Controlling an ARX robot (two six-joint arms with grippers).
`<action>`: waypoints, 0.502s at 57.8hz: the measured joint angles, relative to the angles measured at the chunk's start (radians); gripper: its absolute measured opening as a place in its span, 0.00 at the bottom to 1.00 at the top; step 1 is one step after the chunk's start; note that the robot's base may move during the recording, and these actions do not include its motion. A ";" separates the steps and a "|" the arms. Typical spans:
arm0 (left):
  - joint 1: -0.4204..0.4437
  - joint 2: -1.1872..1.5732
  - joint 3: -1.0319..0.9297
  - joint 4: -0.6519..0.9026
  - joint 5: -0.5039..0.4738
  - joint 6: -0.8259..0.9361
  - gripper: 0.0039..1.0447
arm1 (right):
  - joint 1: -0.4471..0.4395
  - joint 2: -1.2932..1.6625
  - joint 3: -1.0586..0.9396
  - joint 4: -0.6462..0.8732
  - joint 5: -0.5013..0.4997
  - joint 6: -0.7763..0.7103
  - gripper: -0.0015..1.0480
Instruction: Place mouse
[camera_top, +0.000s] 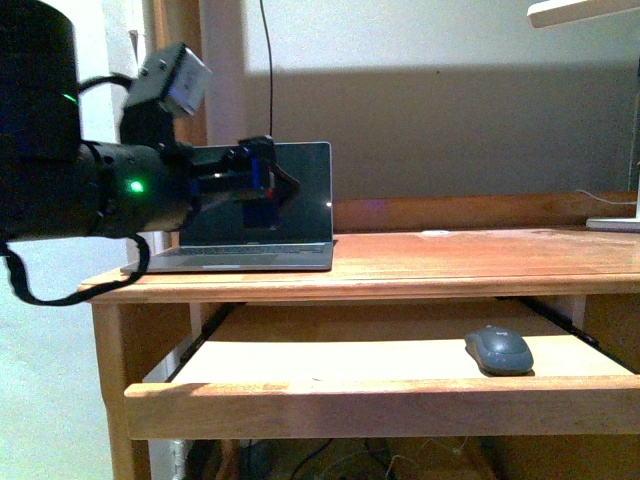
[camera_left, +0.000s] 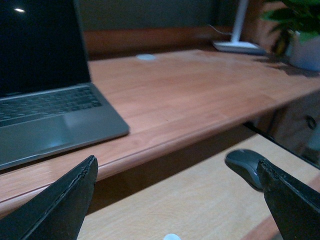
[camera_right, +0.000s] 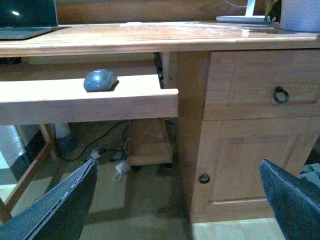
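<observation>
While the mouse (camera_top: 498, 351) lies on the pull-out tray (camera_top: 330, 365), below and right of the laptop (camera_top: 250, 258), I see both the left end effector (camera_left: 176, 162) and the right end effector (camera_right: 177, 162) spread apart and empty. My worry: the left arm (camera_top: 130, 190) hangs just before the laptop, so a careless sweep could strike its screen (camera_top: 305, 190)

Mouse (camera_top: 498, 351) sits on the right side of the pull-out tray (camera_top: 300, 365), under the tabletop (camera_top: 480, 255). Laptop (camera_top: 305, 215) is up top on the left (well apart from the mouse), and the lamp base (camera_top: 612, 224) is far right at the back.
</observation>
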 joint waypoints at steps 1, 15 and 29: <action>-0.002 -0.039 -0.046 0.023 -0.040 -0.016 0.93 | 0.000 0.000 0.000 0.000 0.000 0.000 0.93; -0.046 -0.498 -0.485 -0.077 -0.559 0.021 0.70 | 0.000 0.000 0.000 0.000 0.000 0.000 0.93; -0.067 -1.284 -0.986 -0.435 -0.620 0.039 0.22 | 0.000 0.000 0.000 0.000 0.001 0.000 0.93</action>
